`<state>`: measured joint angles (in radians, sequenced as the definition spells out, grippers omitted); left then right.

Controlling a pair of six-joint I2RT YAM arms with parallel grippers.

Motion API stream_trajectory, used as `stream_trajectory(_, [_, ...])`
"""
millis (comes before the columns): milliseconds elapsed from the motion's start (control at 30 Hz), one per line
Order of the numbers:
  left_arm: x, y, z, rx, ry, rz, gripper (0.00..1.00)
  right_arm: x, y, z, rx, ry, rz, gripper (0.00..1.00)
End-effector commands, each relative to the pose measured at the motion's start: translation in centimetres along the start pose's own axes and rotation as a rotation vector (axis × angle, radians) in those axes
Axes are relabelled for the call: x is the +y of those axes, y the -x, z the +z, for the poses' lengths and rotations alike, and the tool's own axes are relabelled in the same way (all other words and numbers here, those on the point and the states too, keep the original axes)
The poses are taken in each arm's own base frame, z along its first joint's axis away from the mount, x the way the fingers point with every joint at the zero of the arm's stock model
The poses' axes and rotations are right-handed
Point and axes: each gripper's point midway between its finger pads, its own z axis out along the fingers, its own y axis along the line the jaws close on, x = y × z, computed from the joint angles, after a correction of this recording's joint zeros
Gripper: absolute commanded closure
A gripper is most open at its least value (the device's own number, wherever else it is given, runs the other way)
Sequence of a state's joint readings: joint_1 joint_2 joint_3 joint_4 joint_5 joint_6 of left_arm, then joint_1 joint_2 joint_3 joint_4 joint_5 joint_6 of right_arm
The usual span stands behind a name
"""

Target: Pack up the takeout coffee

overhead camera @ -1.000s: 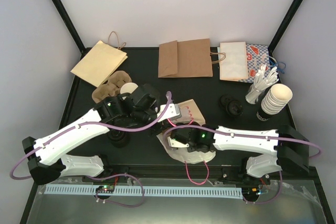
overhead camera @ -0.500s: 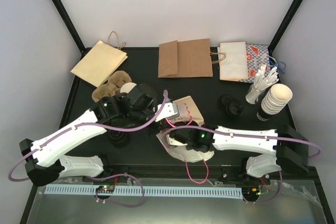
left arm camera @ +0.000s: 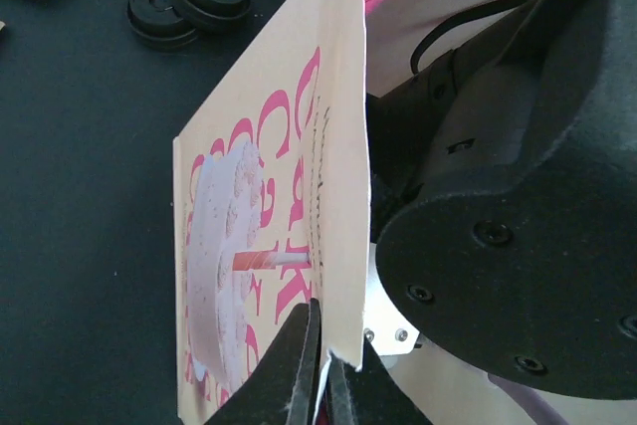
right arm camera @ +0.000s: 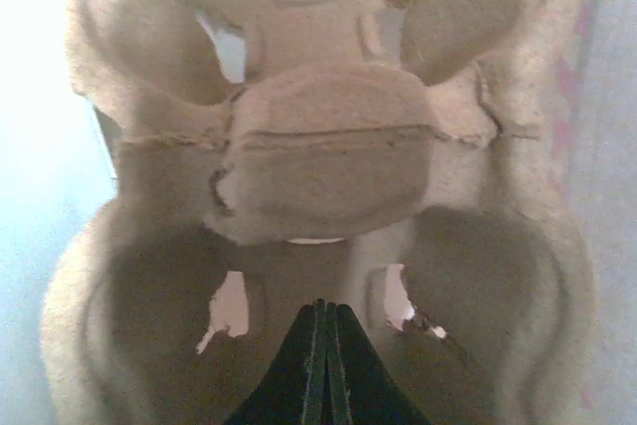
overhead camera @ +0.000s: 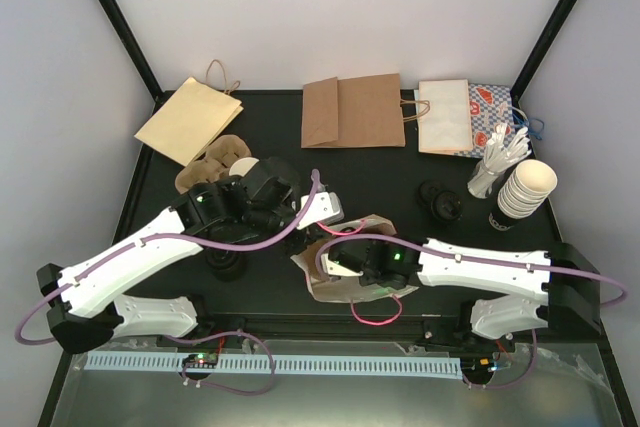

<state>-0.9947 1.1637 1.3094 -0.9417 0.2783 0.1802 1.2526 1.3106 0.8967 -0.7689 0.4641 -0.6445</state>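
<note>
The takeout coffee (overhead camera: pixel 245 167), a small white cup, stands by a brown pulp carrier (overhead camera: pixel 205 169) at the back left, partly hidden behind my left arm. At the table's middle, my left gripper (overhead camera: pixel 325 209) (left arm camera: pixel 323 345) is shut on the top edge of a cream paper bag with pink print (left arm camera: pixel 259 206) (overhead camera: pixel 320 287) and holds its mouth up. My right gripper (overhead camera: pixel 345 265) (right arm camera: pixel 320 308) reaches into that bag. It is shut empty above a second brown cup carrier (right arm camera: pixel 328 161), which fills the right wrist view.
Flat paper bags lie along the back: kraft (overhead camera: pixel 190 119), brown (overhead camera: pixel 352 112), white (overhead camera: pixel 445 117). Black lids (overhead camera: pixel 440 202) (left arm camera: pixel 194 2) sit right of centre, and another lid (overhead camera: pixel 228 265) lies under my left arm. A stack of cups (overhead camera: pixel 525 189) and a cup of stirrers (overhead camera: pixel 495 162) stand at the right.
My left gripper has pulled the bag's edge slightly left. My right gripper has risen slightly in the bag, which has shifted and now shows brown carrier at its mouth.
</note>
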Motion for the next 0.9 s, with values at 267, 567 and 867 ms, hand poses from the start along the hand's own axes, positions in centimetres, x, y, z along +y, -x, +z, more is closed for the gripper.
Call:
stream_trajectory(267, [0.9, 3.3, -1.5, -0.09, 0.07, 0.047, 0.98, -0.3, 0.1, -2.4, -0.037, 0.035, 0.062, 0.99])
stream_trajectory(567, [5.3, 4.4, -3.4, -0.094, 0.341, 0.087, 0.99, -2.4, 1.5, -3.3, -0.07, -0.022, 0.079, 0.98])
stream_trajectory(867, [7.8, 3.8, -3.2, -0.001, 0.492, 0.176, 0.99, -2.0, 2.8, -3.8, -0.119, -0.01, 0.096, 0.98])
